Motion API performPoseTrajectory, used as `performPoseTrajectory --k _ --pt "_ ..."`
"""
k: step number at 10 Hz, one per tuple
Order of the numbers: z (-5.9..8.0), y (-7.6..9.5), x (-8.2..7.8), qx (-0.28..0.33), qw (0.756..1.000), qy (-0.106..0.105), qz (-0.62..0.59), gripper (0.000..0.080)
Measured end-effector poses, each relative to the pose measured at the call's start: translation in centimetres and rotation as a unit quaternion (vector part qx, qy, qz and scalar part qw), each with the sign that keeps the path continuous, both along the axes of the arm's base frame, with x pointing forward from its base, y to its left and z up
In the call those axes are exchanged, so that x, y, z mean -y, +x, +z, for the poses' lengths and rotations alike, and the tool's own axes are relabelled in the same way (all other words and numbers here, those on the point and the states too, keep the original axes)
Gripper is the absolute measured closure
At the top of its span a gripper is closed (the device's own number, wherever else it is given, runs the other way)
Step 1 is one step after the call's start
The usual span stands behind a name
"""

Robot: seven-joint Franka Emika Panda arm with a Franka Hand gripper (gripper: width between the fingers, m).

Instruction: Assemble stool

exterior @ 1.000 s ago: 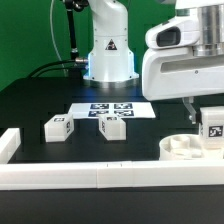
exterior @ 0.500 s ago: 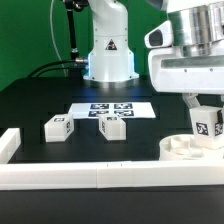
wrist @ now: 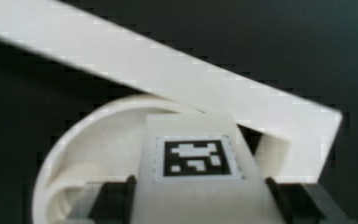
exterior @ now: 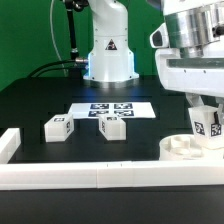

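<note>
Your black table (exterior: 40,100) is carrying the marker board (exterior: 112,109) far back, a leg (exterior: 57,129) and a second leg (exterior: 113,128) nearer, the seat (exterior: 176,148) at the exterior view's right, rails (exterior: 100,176) bordering.

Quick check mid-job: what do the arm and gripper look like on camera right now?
The arm is glossy white with rounded segments, a black triangle sticker and a blue glow at its base. A black cable runs beside it. The gripper is boxy white with dark fingers.

Bare counter (exterior: 35,100) lies open at upper left; leftmost leg (exterior: 57,128), middle leg (exterior: 112,127) and the bottom rail (exterior: 100,175) block lower passes.
</note>
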State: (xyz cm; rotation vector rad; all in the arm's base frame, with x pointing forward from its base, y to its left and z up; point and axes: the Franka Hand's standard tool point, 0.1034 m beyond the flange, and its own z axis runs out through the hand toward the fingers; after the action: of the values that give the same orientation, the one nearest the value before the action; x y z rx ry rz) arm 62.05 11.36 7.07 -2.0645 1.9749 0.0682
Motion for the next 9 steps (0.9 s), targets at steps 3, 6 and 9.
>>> performPoseTrajectory --k 3,6,9 --pt "-0.1 0.0 -0.4 -0.001 0.972 0.06 -0.227 0.0462" --pt "-0.2 -0.1 -0.5 -0.002 0.971 0.064 -0.232 0.0462" --pt "1.3 -0.2 -1.1 -0.004 0.994 0.061 -0.085 0.0192"
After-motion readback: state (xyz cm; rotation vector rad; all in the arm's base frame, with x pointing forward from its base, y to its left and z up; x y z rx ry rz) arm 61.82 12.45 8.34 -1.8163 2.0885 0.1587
